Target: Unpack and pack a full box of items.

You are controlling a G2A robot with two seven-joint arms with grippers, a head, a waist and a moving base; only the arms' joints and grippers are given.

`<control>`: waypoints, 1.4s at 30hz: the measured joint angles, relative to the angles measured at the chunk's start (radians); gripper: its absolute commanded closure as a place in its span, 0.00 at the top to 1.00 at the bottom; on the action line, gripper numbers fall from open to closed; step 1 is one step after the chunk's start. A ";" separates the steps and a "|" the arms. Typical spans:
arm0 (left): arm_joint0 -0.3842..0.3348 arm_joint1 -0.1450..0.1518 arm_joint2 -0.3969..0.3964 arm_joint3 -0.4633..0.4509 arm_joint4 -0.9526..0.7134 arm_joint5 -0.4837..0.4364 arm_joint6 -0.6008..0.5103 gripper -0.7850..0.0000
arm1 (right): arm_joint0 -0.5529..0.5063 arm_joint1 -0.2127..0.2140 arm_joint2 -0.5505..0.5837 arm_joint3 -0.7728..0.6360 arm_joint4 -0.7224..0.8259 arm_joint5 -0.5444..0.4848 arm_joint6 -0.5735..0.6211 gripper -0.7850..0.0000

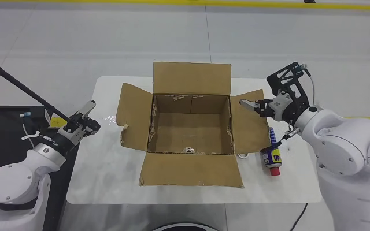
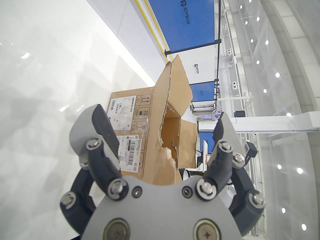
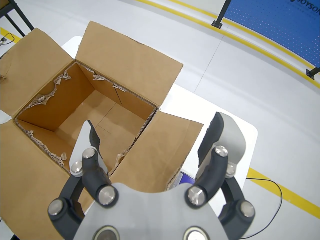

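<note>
Left pincer [image 2: 160, 113] and right pincer [image 3: 152, 118] gape empty, flanking the box [image 1: 191, 78] on a white table [image 1: 104, 173]; pale floor [image 1: 87, 40].

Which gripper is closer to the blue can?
Right. The right gripper hangs over the box flap beside the blue can; the left gripper is across the box, at the table's opposite edge.
</note>
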State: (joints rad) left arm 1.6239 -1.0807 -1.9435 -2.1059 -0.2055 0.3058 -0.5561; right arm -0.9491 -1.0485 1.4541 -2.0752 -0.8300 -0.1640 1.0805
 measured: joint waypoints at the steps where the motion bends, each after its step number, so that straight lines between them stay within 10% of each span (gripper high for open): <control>1: 0.000 0.000 0.000 0.000 0.000 0.000 0.000 1.00 | -0.003 0.000 -0.003 -0.001 0.000 -0.003 -0.004 1.00; 16: -0.056 0.006 0.032 0.047 0.029 -0.006 -0.010 1.00 | 0.126 -0.017 -0.200 0.121 0.002 -0.036 -0.035 1.00; 35: -0.072 0.007 0.050 0.071 0.009 -0.018 0.001 1.00 | 0.569 -0.132 -0.693 0.435 0.115 -0.105 0.147 1.00; 42: -0.072 0.007 0.050 0.071 0.009 -0.018 0.001 1.00 | 0.569 -0.131 -0.691 0.435 0.114 -0.104 0.147 1.00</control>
State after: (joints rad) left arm 1.5523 -1.0733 -1.8937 -2.0345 -0.1966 0.2882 -0.5547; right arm -0.3802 -1.1800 0.7630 -1.6405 -0.7165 -0.2684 1.2274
